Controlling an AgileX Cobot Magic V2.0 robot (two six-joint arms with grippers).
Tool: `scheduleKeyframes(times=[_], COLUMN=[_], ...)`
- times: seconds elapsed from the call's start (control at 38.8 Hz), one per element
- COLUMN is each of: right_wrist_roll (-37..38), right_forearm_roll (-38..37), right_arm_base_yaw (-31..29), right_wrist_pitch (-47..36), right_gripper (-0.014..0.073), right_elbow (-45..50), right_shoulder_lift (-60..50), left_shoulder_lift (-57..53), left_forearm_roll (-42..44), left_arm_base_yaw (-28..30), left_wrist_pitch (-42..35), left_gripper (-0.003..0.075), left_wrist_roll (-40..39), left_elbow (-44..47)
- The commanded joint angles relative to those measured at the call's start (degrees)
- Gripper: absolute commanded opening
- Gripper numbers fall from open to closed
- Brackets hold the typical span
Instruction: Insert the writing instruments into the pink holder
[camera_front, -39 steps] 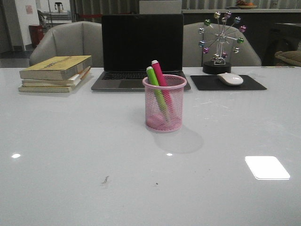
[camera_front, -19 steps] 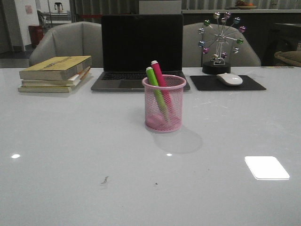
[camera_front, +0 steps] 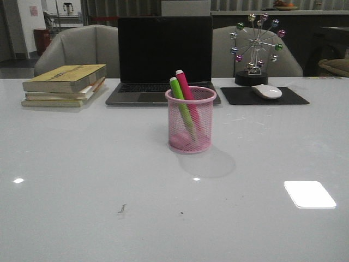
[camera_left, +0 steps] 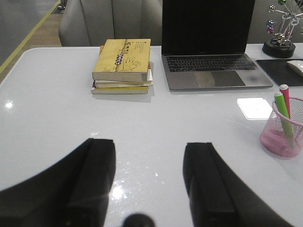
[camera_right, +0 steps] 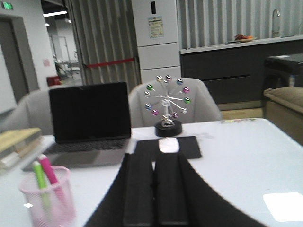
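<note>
The pink holder [camera_front: 191, 120] stands upright in the middle of the white table. Inside it lean a lime green marker [camera_front: 179, 102] and a magenta marker [camera_front: 186, 93], tops above the rim. Neither arm shows in the front view. In the left wrist view my left gripper [camera_left: 149, 156] is open over bare table, with the pink holder [camera_left: 282, 134] and both markers off to one side. In the right wrist view my right gripper [camera_right: 154, 163] is shut with nothing in it, apart from the pink holder [camera_right: 49, 199].
A laptop [camera_front: 163, 60] stands open behind the holder. A stack of books [camera_front: 64, 85] lies at the back left. A white mouse [camera_front: 266, 91] rests on a black pad [camera_front: 263, 96] at the back right, beside a ferris-wheel ornament [camera_front: 254, 49].
</note>
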Motion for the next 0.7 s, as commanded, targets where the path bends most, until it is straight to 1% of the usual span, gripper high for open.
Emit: scheduleKeyframes(times=[0.0, 0.08, 0.31, 0.36, 0.49, 0.67], right_wrist_roll=[-0.4, -0.4, -0.4, -0.4, -0.4, -0.4], right_forearm_roll=[-6.1, -9.0, -9.3, -9.4, -9.5, -9.5], right_arm_base_yaw=[-0.3, -0.3, 1.1, 2.4, 4.5, 5.0], right_wrist_pitch=[-8.3, -9.0, -10.3, -8.6, -8.1, -5.8], right_gripper=[0.0024, 0.0024, 0.0024, 0.0024, 0.0024, 0.0024], right_elbow=[1.3, 3.1, 8.4, 8.3, 8.3, 8.3], right_shoulder_lift=[-0.4, -0.4, -0.8, -0.8, -0.8, -0.8], left_shoulder_lift=[0.3, 0.3, 0.3, 0.3, 0.3, 0.3], left_forearm_roll=[-1.0, -1.0, -1.0, -1.0, -1.0, -1.0], left_arm_base_yaw=[0.1, 0.1, 0.1, 0.1, 0.1, 0.1], left_wrist_pitch=[-4.7, -4.7, -4.7, -4.7, -4.7, -4.7], left_gripper=[0.0405, 0.0405, 0.0405, 0.0405, 0.0405, 0.0405], left_wrist_roll=[-0.2, -0.2, -0.2, -0.2, -0.2, -0.2], left_elbow=[-1.6, -1.6, -1.6, -1.6, -1.6, -1.6])
